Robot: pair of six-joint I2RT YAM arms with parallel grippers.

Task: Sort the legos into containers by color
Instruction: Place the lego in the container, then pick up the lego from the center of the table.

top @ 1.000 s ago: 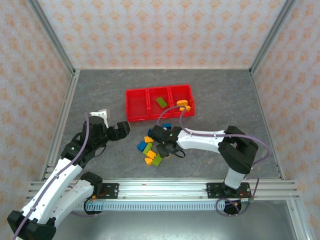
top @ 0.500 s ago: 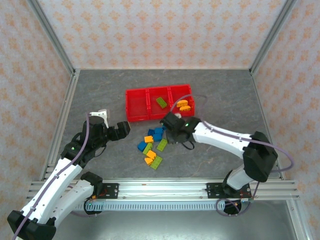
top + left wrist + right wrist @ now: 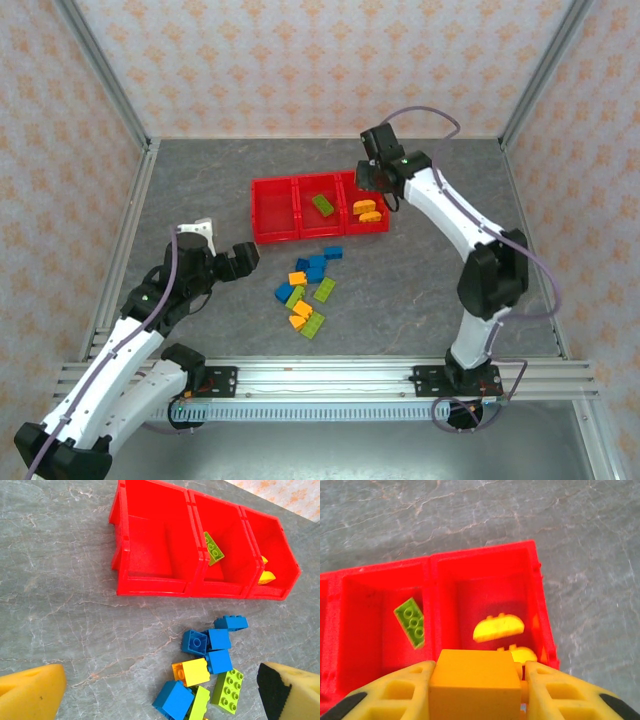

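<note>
Jaws: right gripper (image 3: 371, 179) clamped on orange-yellow brick (image 3: 472, 679) over end bin (image 3: 540, 605) with yellow pieces (image 3: 498, 628), likely for colour-matched drop; left gripper (image 3: 225, 244) wide, idle near loose pile (image 3: 306, 290)

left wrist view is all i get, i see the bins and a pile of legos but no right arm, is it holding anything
Observer: Yes. The right gripper is shut on an orange-yellow brick.
Operator: where is it relative to the bins
Observer: In the top external view it is at the far rim of the right bin, above the table.
Operator: my frame cuts the pile off at the bottom, anything more there
Observer: Yes. The top external view shows an orange-yellow pair and a green brick at the near end of the pile.
</note>
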